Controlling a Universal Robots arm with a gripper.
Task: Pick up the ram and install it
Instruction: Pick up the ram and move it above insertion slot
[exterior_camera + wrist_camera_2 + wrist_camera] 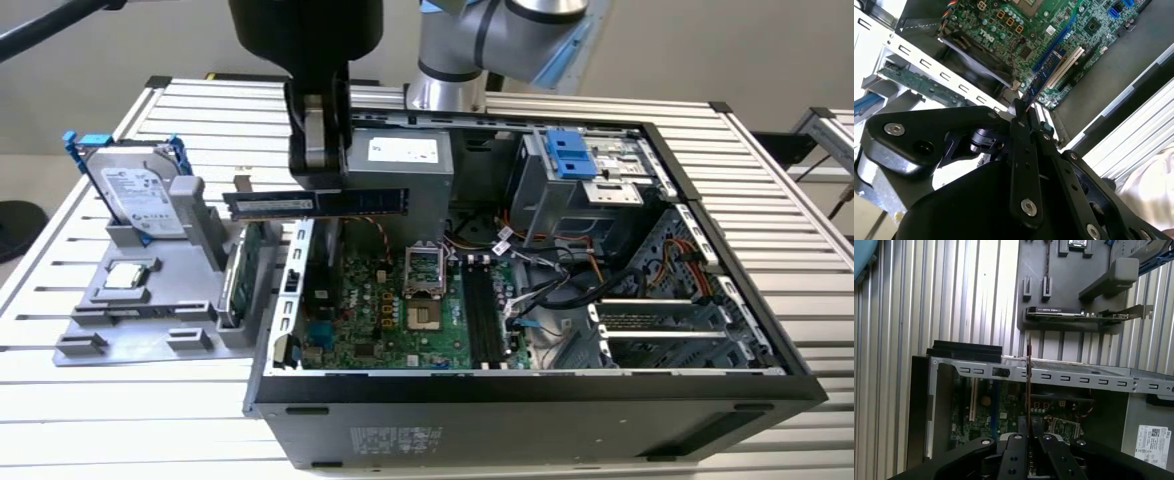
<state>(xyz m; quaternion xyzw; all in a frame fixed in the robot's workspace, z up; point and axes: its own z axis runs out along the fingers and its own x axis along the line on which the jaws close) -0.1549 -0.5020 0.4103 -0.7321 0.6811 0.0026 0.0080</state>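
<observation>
The ram (316, 202) is a long dark stick with bluish labels, held level in the air over the open computer case's (534, 390) wall on the exterior view's left. My gripper (316, 182) comes down from above and is shut on the ram's middle. In the first wrist view the ram (1029, 375) shows edge-on, running out from my gripper (1029, 437) across the case's metal rim (1079, 376). In the second wrist view the ram (1041, 80) points away from my gripper (1021, 112) over the green motherboard (1064, 25). The black memory slots (481, 315) lie further toward the exterior view's right.
A grey fixture (120, 320) beside the case holds a silver hard drive in a blue frame (140, 190), a small chip (127, 275) and an upright green expansion card (238, 275). Cables (547, 270) and drive bays (587, 170) crowd the case's far side.
</observation>
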